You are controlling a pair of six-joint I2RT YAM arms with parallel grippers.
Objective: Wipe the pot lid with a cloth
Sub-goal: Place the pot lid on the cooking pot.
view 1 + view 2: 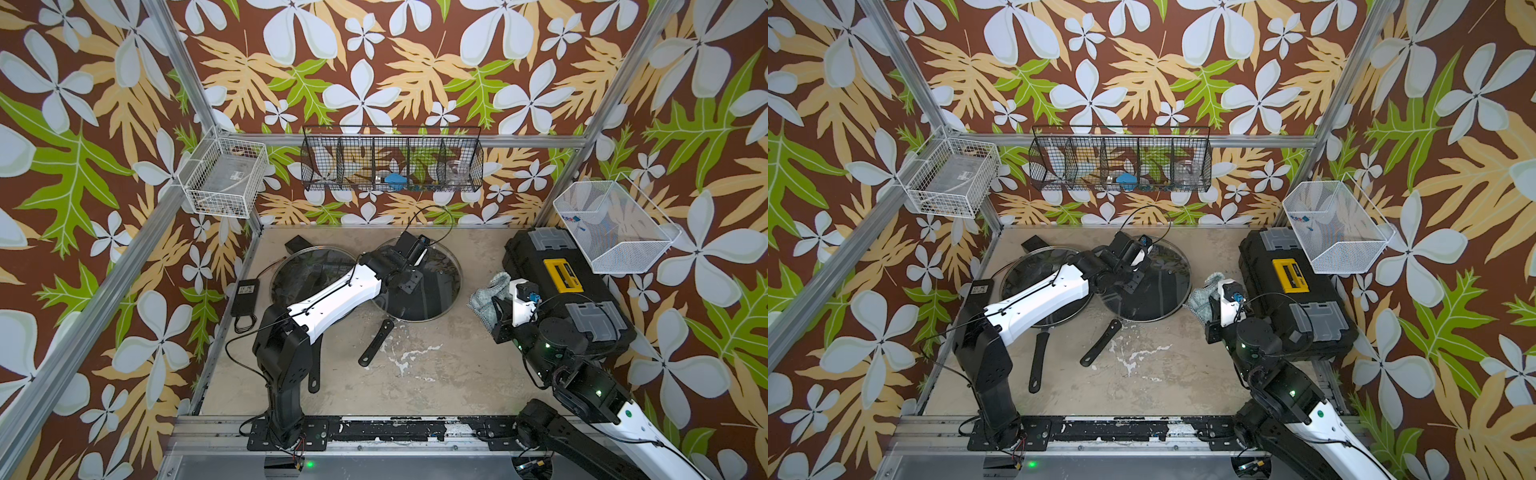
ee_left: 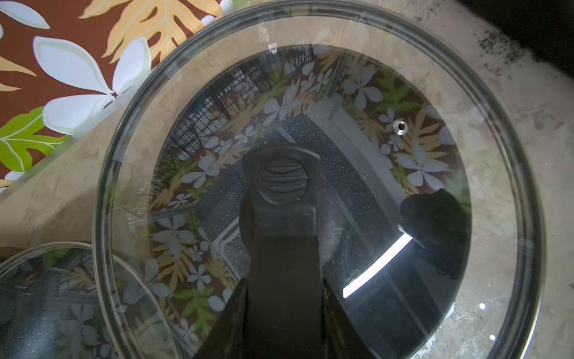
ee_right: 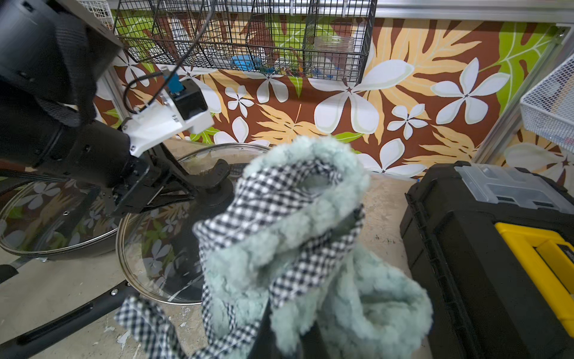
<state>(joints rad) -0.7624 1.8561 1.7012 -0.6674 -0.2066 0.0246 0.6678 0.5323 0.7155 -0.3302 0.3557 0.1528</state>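
Your right gripper (image 3: 287, 337) is closed, its jaws pinching the bunched cloth (image 3: 295, 236), which sticks up out of them just beside the pot lid (image 1: 432, 291), between its rim and the black toolbox (image 1: 557, 291), rim contact unclear; farther back, your left gripper (image 3: 205, 186) is clamped shut on that lid's black handle (image 2: 281, 199)

Cloth (image 1: 482, 301) between pot lid (image 1: 438, 291), left, and toolbox (image 1: 590, 291), right

Your left arm (image 1: 357, 293) is white and black with a black cable (image 1: 328, 294); your right arm (image 1: 575, 347) shows green lights (image 1: 547, 345).
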